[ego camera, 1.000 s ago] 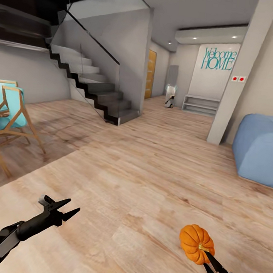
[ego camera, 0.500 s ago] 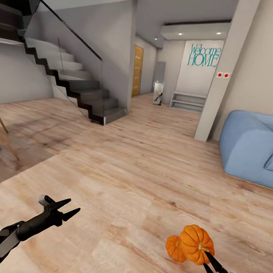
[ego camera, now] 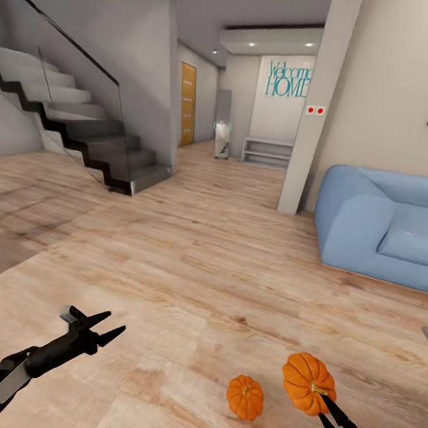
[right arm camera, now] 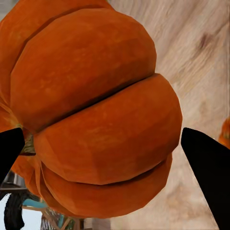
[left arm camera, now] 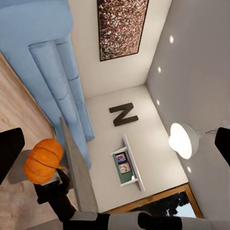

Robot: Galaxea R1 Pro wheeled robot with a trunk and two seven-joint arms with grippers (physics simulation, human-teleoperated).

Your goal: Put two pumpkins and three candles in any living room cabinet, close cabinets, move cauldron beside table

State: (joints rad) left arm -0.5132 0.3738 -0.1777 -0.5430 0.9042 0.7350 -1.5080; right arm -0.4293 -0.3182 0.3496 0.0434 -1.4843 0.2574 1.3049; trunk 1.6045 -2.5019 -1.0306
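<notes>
Nearest, the right hand (ego camera: 322,399) grips a pumpkin (ego camera: 307,383) between its two black fingers (right arm camera: 207,165), holding it up above the wooden floor (ego camera: 190,257). Just left of it a second pumpkin (ego camera: 245,397) sits on the floor, apart from both hands. At near left the left hand (ego camera: 108,327) hovers over the boards with its fingers spread and nothing between them. Farther off on the right stands a blue sofa (ego camera: 383,224), with a pale pillar (ego camera: 316,106) beside it. On the far left a staircase (ego camera: 84,136) climbs behind glass, and the distant wall carries a teal "Welcome HOME" sign (ego camera: 289,80).
</notes>
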